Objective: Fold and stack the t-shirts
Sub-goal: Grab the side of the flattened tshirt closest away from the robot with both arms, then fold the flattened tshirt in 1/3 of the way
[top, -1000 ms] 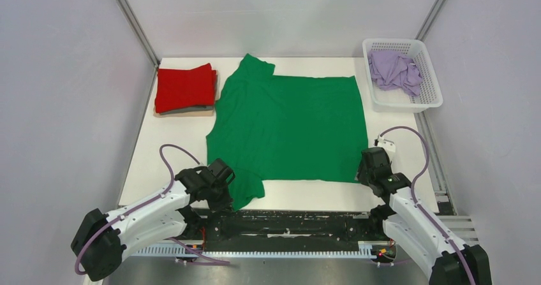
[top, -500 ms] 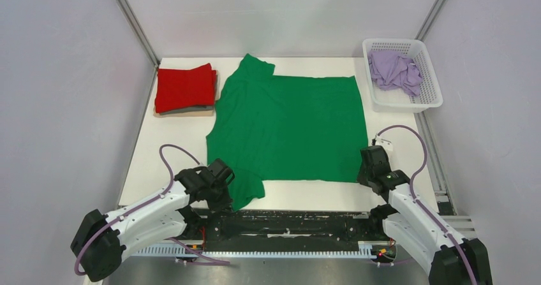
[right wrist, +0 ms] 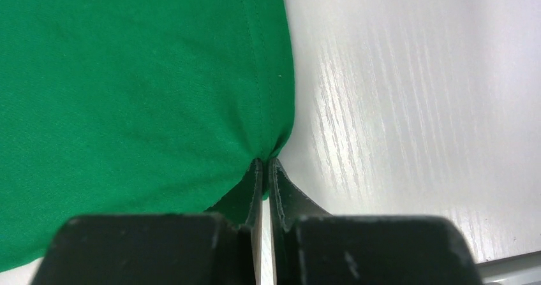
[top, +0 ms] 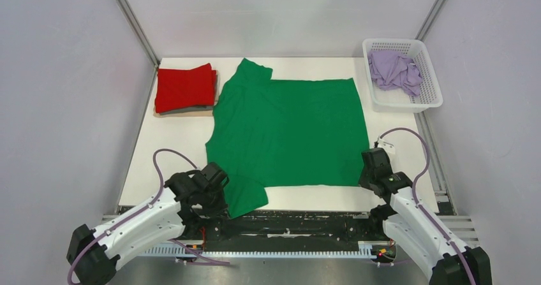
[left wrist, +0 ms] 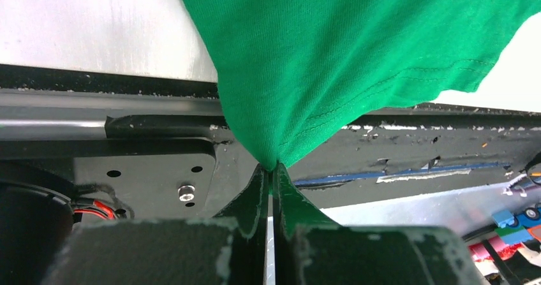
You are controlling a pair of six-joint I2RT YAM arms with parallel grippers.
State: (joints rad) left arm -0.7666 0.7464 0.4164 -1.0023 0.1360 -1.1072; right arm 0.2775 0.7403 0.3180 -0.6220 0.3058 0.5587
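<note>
A bright green t-shirt [top: 290, 132] lies spread flat in the middle of the table. My left gripper [top: 220, 199] is shut on its near-left sleeve, which hangs over the table's front edge; in the left wrist view the gripper [left wrist: 272, 169] pinches a bunch of the green fabric [left wrist: 332, 49]. My right gripper [top: 370, 173] is shut on the shirt's near-right hem corner; in the right wrist view the gripper [right wrist: 265, 162] pinches the green cloth [right wrist: 127, 94]. A folded red t-shirt [top: 185, 88] lies at the back left. A pale lilac t-shirt [top: 394, 70] lies crumpled in the basket.
A white lattice basket [top: 431, 84] stands at the back right. The red shirt rests on a grey folded layer [top: 185, 111]. A black metal rail [top: 293, 224] runs along the table's front edge. Grey walls close in on both sides.
The left gripper has pulled the green shirt's near edge a little toward the front of the table. The left arm has moved nearer, and the sleeve now hangs over the front edge.
</note>
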